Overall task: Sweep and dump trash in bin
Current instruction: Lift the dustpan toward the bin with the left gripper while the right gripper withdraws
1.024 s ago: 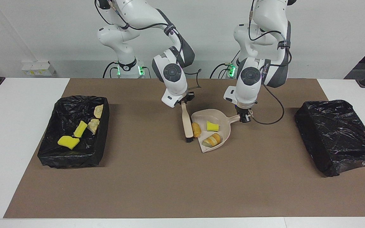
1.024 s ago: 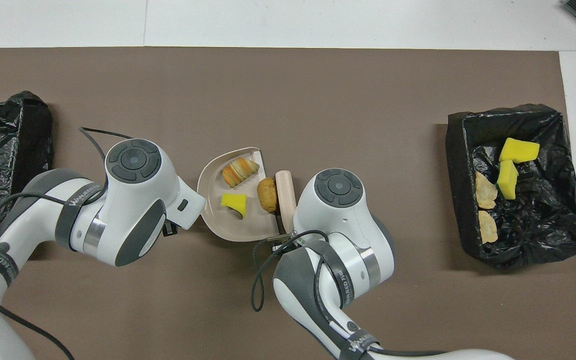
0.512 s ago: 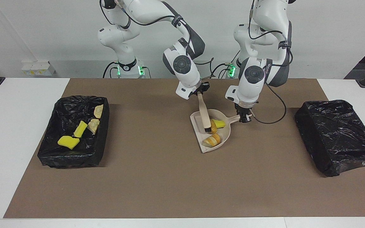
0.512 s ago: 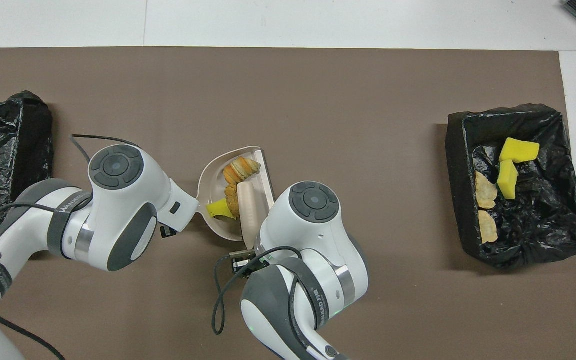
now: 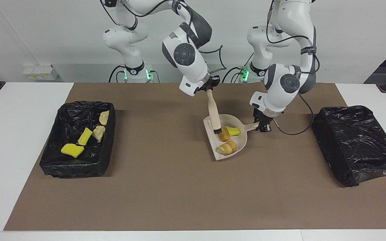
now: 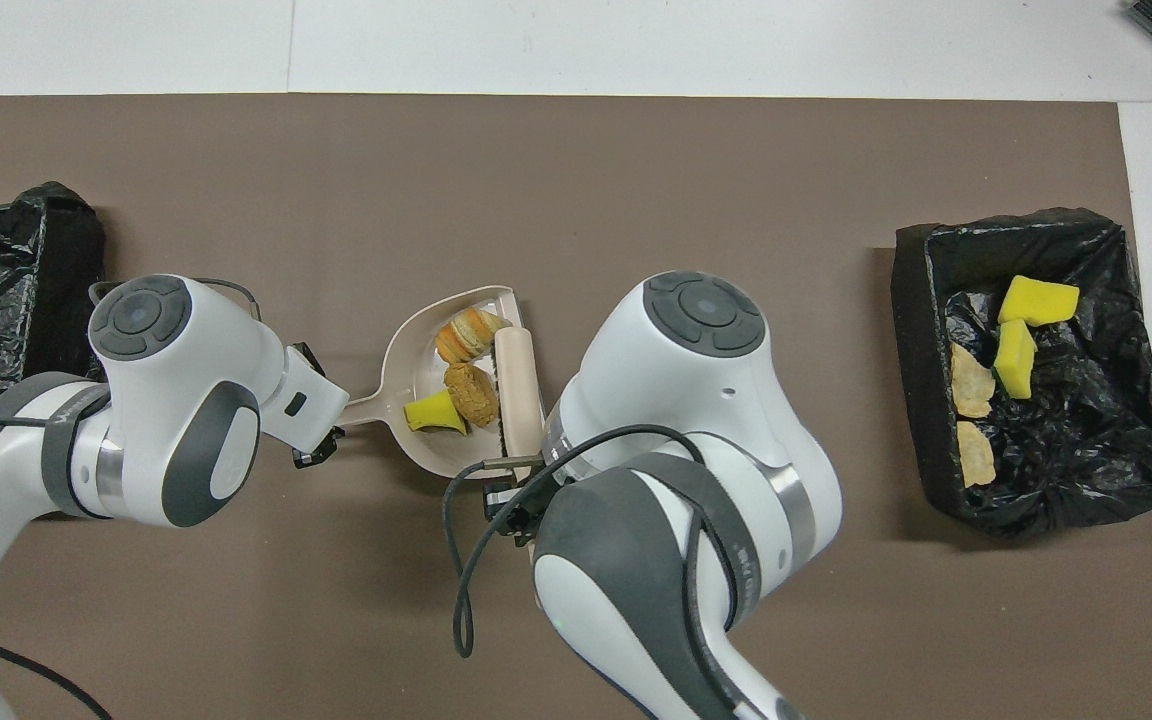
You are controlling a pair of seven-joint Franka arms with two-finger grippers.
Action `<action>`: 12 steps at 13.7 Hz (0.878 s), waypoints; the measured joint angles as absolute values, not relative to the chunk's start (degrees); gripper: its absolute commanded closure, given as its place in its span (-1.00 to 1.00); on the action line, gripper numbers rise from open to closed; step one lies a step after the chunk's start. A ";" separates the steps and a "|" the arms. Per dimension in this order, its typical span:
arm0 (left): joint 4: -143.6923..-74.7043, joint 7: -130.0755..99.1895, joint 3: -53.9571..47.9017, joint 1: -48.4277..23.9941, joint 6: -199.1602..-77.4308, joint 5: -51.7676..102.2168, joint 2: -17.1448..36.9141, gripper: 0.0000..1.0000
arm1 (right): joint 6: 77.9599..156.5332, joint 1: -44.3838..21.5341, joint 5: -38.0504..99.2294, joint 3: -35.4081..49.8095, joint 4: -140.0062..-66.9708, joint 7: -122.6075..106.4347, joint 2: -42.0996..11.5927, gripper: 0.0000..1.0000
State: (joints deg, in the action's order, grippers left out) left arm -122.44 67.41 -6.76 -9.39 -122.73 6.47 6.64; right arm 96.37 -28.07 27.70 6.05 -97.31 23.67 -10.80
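Since a second ago the brush (image 5: pixel 214 112) sits over the dustpan (image 5: pixel 242 143) instead of beside it on the mat, the round bread bit (image 5: pixel 224 134) is pushed inside against the yellow sponge chunk (image 5: pixel 234 131), and the right arm has risen.

Scanning the facing view from its left edge: open black-lined bin (image 5: pixel 107 144) at the right arm's end of the table, holding four trash pieces: two yellow sponge chunks (image 5: pixel 72 150) and two pale bread bits (image 5: pixel 104 117).

Right gripper (image 5: pixel 209 88) next, over the mat's middle, fingers pressed together on the top of the brush handle. Brush hangs tilted, bristles down at the round bread bit inside the dustpan.

Beige dustpan on the brown mat (image 5: pixel 166 187) near table centre, mouth toward the right arm's end. Three trash pieces in it: round bread bit, yellow sponge chunk touching it, striped croissant bit (image 5: pixel 227 147) farther from the robots, near the pan's mouth corner.

Left gripper (image 5: pixel 264 125) pinches the end of the dustpan handle (image 5: pixel 252 126), fingers closed on it. Whether the pan is lifted off the mat, cannot tell.

Second black-lined bin (image 5: pixel 357 144) at the left arm's end; its inside is not visible.

Overhead view: same three pieces in dustpan (image 6: pixel 406 350), brush (image 6: pixel 519 385) along its mouth edge, left gripper (image 6: pixel 321 450) at handle.
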 measured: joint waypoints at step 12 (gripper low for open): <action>-98.65 78.41 -5.89 2.11 -104.25 6.99 11.47 1.00 | 99.22 -28.63 22.14 6.28 -106.39 28.80 -6.40 1.00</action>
